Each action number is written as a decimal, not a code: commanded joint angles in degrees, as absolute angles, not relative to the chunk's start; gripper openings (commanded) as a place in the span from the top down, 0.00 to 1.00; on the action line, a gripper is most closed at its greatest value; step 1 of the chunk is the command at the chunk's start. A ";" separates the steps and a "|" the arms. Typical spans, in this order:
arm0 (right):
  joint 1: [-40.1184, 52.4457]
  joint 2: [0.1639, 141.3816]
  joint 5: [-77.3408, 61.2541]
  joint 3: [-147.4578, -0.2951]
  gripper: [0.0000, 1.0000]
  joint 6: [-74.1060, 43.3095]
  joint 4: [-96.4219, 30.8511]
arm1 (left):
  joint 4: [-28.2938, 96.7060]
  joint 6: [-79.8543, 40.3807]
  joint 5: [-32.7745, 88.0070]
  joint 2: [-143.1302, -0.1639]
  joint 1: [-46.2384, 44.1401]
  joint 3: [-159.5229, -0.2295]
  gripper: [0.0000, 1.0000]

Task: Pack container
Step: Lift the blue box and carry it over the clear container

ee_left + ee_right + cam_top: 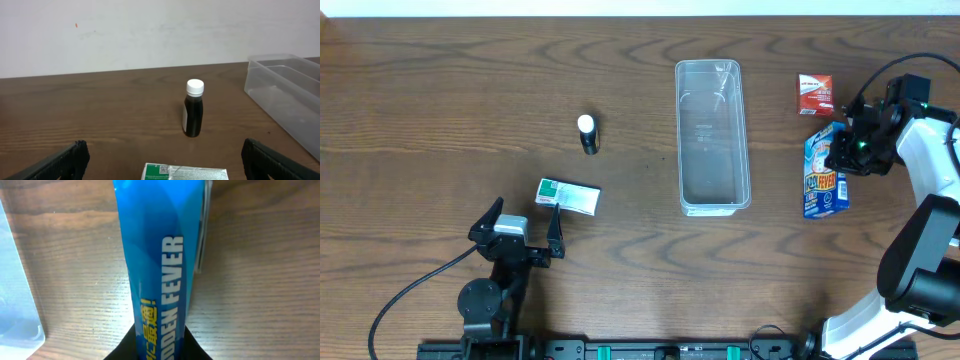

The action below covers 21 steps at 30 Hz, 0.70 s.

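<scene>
The clear plastic container [713, 135] lies lengthwise at the table's middle right and holds nothing; its end shows in the left wrist view [287, 90] and its corner in the right wrist view [17, 305]. My right gripper [847, 150] is shut on a blue packet [825, 175] with yellow and white lettering, its printed face seen between the fingers [160, 270]. My left gripper [525, 232] is open and empty, just before a green and white packet [568, 196], whose top edge shows in the left wrist view [185, 172]. A small dark bottle [588, 134] with a white cap stands upright beyond it [193, 110].
A red and white packet [814, 94] lies at the far right, beyond the blue packet. A white wall stands behind the table's far edge. My right arm's white links reach in from the lower right.
</scene>
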State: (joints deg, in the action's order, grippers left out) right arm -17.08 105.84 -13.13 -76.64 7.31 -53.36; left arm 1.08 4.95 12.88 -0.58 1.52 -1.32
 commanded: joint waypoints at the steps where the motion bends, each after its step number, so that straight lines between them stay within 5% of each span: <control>1: -17.19 106.10 -14.55 -79.57 0.87 5.80 -54.48 | 2.94 5.34 13.04 -0.23 1.91 -0.23 0.02; 21: -13.52 95.53 -23.42 -95.26 0.85 3.55 -67.18 | 2.94 5.34 13.04 -0.23 1.91 -0.23 0.02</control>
